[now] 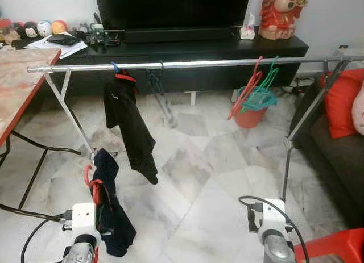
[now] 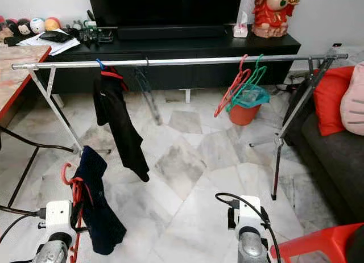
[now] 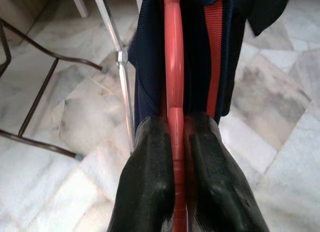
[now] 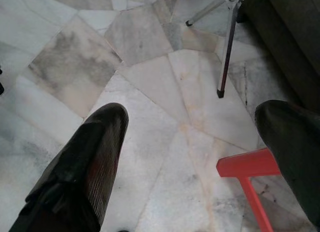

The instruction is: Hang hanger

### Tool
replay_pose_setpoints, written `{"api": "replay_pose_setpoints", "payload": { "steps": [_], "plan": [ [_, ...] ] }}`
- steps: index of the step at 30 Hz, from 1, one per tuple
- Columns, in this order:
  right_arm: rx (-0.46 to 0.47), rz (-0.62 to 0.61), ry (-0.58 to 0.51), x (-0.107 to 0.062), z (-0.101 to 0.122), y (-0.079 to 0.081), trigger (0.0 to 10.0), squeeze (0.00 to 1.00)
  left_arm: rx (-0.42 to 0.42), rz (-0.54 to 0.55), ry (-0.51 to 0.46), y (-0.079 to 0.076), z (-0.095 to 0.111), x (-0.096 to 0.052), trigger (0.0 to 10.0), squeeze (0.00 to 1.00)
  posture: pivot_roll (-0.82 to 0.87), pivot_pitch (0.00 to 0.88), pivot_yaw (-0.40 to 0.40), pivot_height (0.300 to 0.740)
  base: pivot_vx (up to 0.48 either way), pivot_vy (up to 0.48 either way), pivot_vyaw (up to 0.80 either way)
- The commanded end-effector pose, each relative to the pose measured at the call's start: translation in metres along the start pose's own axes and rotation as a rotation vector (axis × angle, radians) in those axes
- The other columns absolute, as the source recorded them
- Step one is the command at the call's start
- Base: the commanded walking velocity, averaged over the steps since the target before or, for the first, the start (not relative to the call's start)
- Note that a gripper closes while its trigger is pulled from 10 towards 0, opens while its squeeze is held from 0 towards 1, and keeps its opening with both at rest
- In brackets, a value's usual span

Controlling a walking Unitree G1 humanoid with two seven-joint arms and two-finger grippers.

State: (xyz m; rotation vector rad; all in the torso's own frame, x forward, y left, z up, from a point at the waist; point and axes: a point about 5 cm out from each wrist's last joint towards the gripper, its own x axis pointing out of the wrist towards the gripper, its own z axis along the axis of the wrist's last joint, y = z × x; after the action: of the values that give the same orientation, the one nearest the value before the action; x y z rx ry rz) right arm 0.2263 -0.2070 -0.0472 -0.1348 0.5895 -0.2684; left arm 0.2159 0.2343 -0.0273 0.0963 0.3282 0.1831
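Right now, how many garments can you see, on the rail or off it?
2. A black garment hangs on the rail towards its left end. A navy garment is on the red hanger gripped in the left pincer, below the rail. The other hangers look bare.

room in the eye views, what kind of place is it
Most likely a home living room: a big TV on a low black console, a dark sofa with a red cushion, marble floor.
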Motion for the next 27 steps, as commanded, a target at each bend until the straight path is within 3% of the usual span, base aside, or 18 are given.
{"api": "replay_pose_setpoints", "payload": {
  "steps": [1,27],
  "plan": [
    [0.000,-0.002,0.012,-0.002,-0.005,-0.001,10.0,0.00,0.016,0.023,-0.005,0.004,-0.002,-0.003,10.0,0.00,-0.04,0.000,-0.004,0.740,0.000,0.000,0.00],
    [0.049,0.045,0.059,-0.012,-0.026,-0.003,10.0,0.00,0.018,0.006,0.112,-0.001,-0.021,-0.011,10.0,0.00,-0.04,0.000,-0.001,0.740,0.000,0.000,0.00]
  ]
}}
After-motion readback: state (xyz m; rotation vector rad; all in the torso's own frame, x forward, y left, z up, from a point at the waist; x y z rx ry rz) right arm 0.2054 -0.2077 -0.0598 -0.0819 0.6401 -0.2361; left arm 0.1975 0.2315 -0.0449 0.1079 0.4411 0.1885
